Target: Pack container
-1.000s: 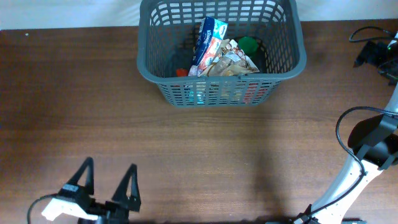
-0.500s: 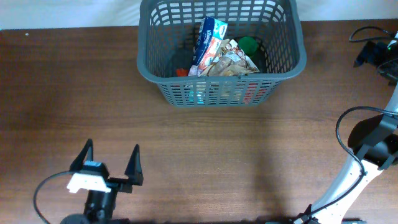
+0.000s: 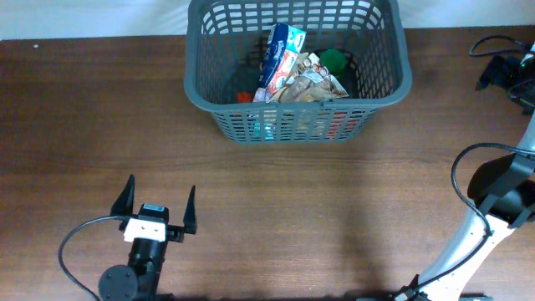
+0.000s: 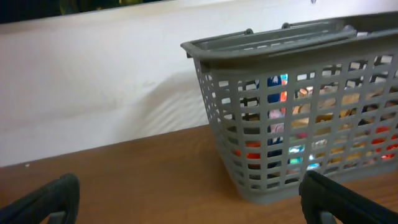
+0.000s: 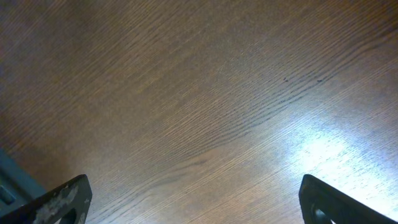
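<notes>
Black left gripper moved up-table and rightward since a second ago, fingers spread, right gripper spread above brown wooden table, dark grey lattice-sided plastic basket upright at far edge, colourful packets inside

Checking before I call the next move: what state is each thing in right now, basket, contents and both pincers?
Basket: upright, partly filled, handles folded down on the rim.
Blue and white packet: inside basket, leaning.
Snack bag: inside basket, lying against the packet.
Left pincer: open, empty, facing the basket.
Right pincer: open, empty, over bare tabletop.
</notes>
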You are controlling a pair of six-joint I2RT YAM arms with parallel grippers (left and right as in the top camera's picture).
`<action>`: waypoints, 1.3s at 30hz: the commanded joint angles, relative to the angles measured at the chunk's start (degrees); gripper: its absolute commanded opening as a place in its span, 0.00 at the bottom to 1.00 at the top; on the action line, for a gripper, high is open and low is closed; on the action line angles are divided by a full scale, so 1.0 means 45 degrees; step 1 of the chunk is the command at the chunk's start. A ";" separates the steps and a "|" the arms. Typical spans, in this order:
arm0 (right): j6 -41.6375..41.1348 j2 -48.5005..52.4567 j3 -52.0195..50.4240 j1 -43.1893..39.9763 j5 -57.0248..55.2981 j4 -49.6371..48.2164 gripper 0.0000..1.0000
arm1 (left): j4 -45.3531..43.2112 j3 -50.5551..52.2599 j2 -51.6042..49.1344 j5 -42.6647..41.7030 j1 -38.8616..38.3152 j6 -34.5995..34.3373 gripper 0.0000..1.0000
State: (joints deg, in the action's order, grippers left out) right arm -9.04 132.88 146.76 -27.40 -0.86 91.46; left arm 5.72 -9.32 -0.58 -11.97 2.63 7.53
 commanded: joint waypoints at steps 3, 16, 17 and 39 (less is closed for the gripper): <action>-0.0058 -0.0058 -0.0053 0.0000 -0.0160 0.0000 0.99 | -0.1039 0.0899 0.0053 -0.0136 -0.0053 0.0651 0.99; -0.0058 -0.0058 -0.0053 0.0000 -0.0160 0.0000 0.99 | -0.2501 0.1928 0.0053 -0.0136 -0.0053 0.1734 0.99; -0.0058 -0.0058 -0.0053 0.0000 -0.0160 0.0000 0.99 | -0.2453 0.1962 0.0053 -0.0131 -0.0053 0.1734 0.99; -0.0058 -0.0058 -0.0053 0.0000 -0.0160 0.0000 0.99 | -0.0355 0.1962 0.0058 0.1292 -0.0053 0.1632 0.99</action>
State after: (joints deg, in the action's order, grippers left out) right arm -9.02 132.88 146.76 -27.40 -0.86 91.46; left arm 3.92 -0.84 -0.62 -6.79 2.63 14.37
